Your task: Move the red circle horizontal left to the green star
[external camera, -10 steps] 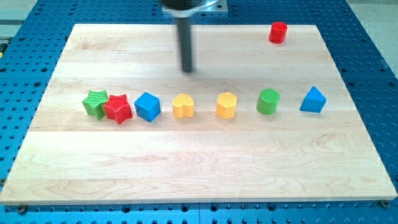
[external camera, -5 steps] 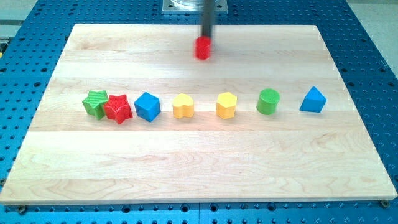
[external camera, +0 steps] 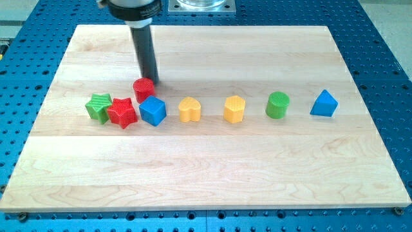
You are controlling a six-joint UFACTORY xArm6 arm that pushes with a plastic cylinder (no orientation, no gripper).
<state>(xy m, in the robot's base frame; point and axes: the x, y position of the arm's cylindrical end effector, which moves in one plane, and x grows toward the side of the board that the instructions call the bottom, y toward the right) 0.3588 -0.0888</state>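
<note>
Wooden board (external camera: 212, 161) before you, my tip (external camera: 154, 82) touching the red circle (external camera: 143, 89) left of centre, just above red star (external camera: 122, 113) and blue cube (external camera: 153, 110), green star (external camera: 98, 106) leftmost, no claw fitted.

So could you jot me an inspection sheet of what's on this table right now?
Surface: pale wooden board on a blue perforated base.
Job's things: red circle block sits above the gap between red star and blue cube; green star block is at the row's left end.
Clutter: red star, blue cube, yellow heart, yellow hexagon, green cylinder, blue triangle, in a row.
Grippers: none; my tip is at the red circle's upper right.
Cables: nothing seen.
Surroundings: metal mount at the view's top.
</note>
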